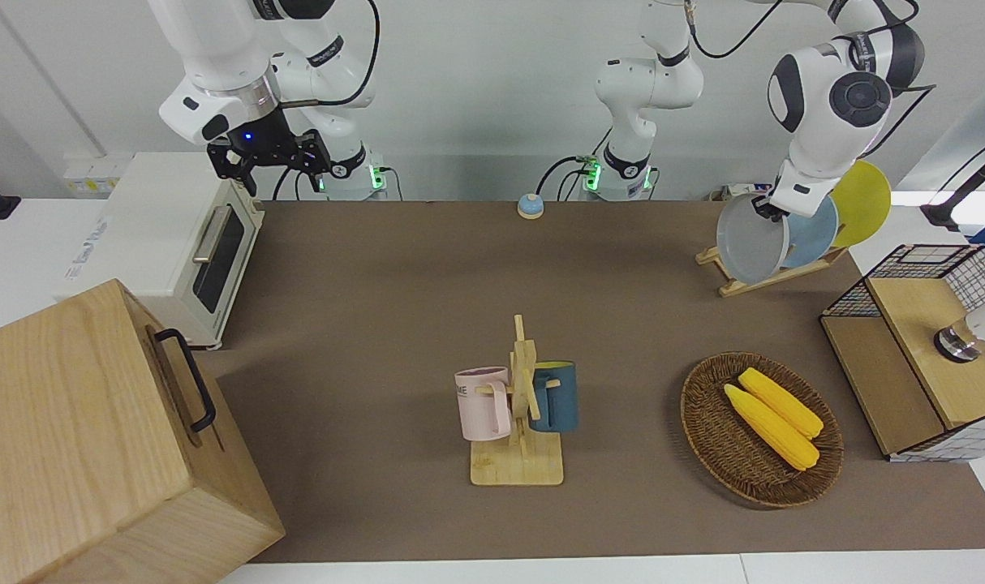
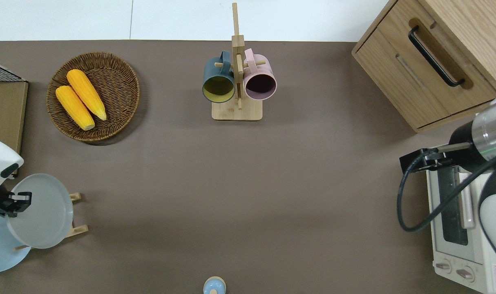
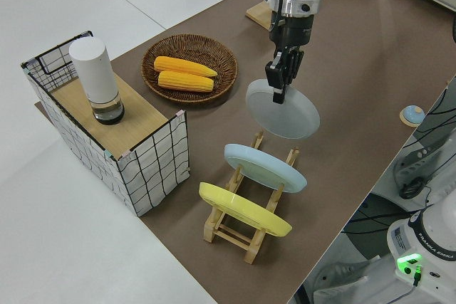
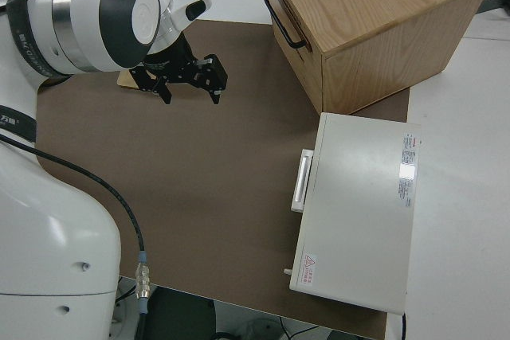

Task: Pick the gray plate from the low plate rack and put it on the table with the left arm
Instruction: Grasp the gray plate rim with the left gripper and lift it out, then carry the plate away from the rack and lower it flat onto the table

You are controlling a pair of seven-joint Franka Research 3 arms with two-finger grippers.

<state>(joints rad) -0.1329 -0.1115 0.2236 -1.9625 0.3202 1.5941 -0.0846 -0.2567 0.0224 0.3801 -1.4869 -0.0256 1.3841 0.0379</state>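
The left gripper has its jaws clamped on the upper rim of the gray plate, holding it tilted in the air over the low plate rack, clear of the pegs in the left side view. From overhead the plate covers most of the rack, so only two bar ends stick out from under it toward the middle of the surface. In the front view the gripper itself is mostly hidden by the left arm and the plate edge, so the grip reads best from the left side view.

A light blue plate and a yellow plate stand slanted in the rack; overhead, the blue one is cut off at the picture's edge and the yellow one is out of view.

Farther from the robots, a wicker basket holds two corn cobs. A mug stand carries a pink mug and a blue mug.

The right arm is parked; its gripper shows its jaws spread apart with nothing between them. A toaster oven and a wooden cabinet sit at that end, both partly cropped overhead.
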